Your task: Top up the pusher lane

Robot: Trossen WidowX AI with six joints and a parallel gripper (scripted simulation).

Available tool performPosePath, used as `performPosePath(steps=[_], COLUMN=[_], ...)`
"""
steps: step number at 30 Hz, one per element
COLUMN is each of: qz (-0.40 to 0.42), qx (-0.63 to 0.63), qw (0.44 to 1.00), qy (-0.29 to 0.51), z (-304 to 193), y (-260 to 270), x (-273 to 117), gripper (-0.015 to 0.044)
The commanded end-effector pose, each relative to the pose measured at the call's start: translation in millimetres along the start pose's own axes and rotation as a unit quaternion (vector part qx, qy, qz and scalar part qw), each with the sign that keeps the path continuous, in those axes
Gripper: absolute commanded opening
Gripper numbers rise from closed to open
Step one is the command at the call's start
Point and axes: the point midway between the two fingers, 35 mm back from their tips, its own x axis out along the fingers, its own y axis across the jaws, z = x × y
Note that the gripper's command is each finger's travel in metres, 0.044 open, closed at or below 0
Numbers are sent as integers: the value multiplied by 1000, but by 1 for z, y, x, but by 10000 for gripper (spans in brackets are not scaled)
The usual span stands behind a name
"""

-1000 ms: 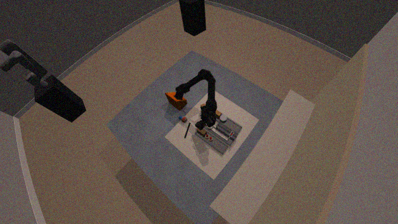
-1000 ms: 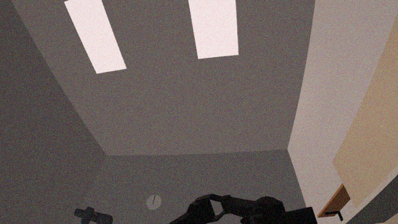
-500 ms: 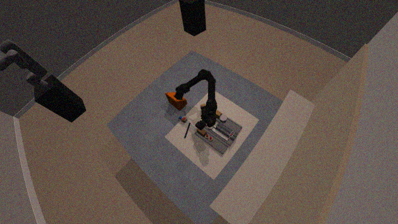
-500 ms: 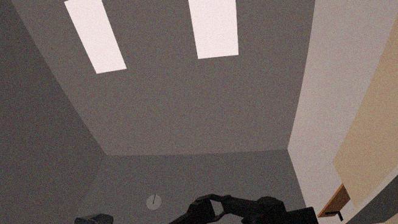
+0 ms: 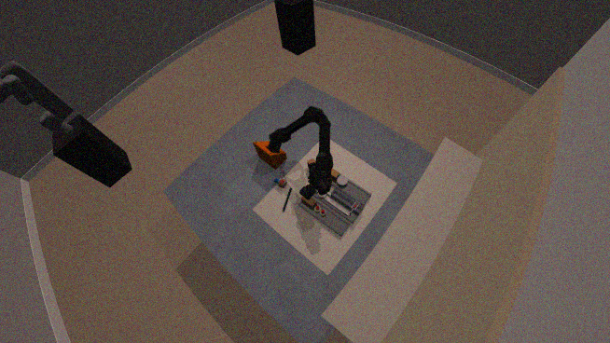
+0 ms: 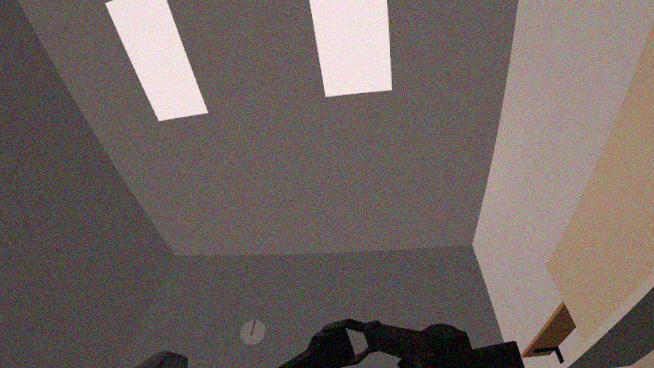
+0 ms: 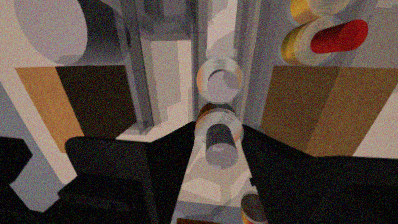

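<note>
In the wrist view my gripper [image 7: 217, 127] is shut on a pale jar with a grey knobbed lid [image 7: 221, 150]. The held jar looks upright, at the front end of the sprung lane [image 7: 221, 25]. A pale round-topped jar with an orange edge [image 7: 220, 84] stands in that lane directly behind it. The two tops lie very near each other; whether the jars touch, and whether the held one rests on the lane floor, I cannot tell. The front stop and pusher plate are not clearly visible. The arm hides the held jar in the top view.
Brown blocks [image 7: 102, 100] [image 7: 325, 107] flank the lane. A yellow jar with a red knob [image 7: 342, 37] stands right of it, and a large white round thing [image 7: 52, 30] left. Another dark-topped jar [image 7: 253, 207] is near the right finger. An orange bin [image 5: 270, 155] is by the arm's base.
</note>
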Motion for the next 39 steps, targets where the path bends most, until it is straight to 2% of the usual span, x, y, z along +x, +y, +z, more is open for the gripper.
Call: performPosePath(steps=[1, 39], qz=[2, 2], qx=[-10, -10], qw=[1000, 1000], qy=[-15, -15], z=[10, 9], y=[1, 2], x=[-1, 13], gripper=[0, 0])
